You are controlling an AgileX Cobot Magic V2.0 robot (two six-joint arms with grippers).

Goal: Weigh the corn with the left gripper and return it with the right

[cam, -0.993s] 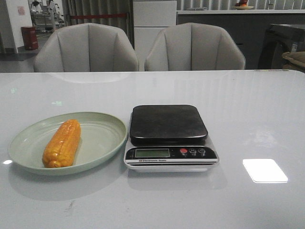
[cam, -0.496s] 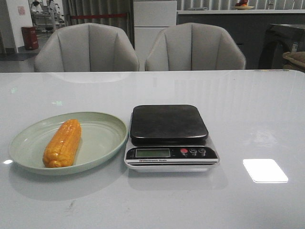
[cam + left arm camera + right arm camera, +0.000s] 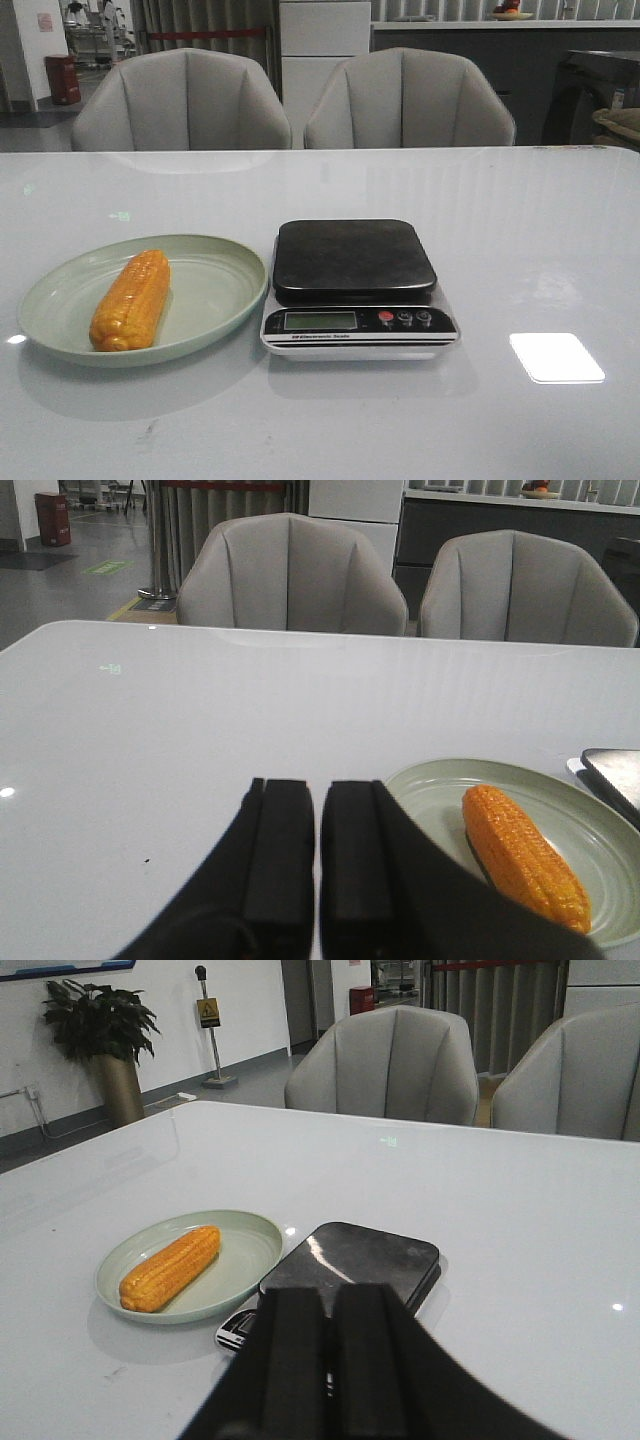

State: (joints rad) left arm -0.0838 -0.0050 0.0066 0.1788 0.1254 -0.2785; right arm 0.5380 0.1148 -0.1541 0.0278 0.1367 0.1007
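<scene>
The corn (image 3: 130,300) lies in the green plate (image 3: 215,290), just left of the scale (image 3: 355,290), whose platform is bare. You see its long axis running away from the robot, far end tilted slightly rightward. The left gripper (image 3: 315,855) is nearly closed, fingers slightly apart, with the corn ahead and to its right. The right gripper (image 3: 328,1355), likewise nearly closed and holding nothing, looks over the scale. This layout fits both corn awaiting weighing and corn already returned.
</scene>
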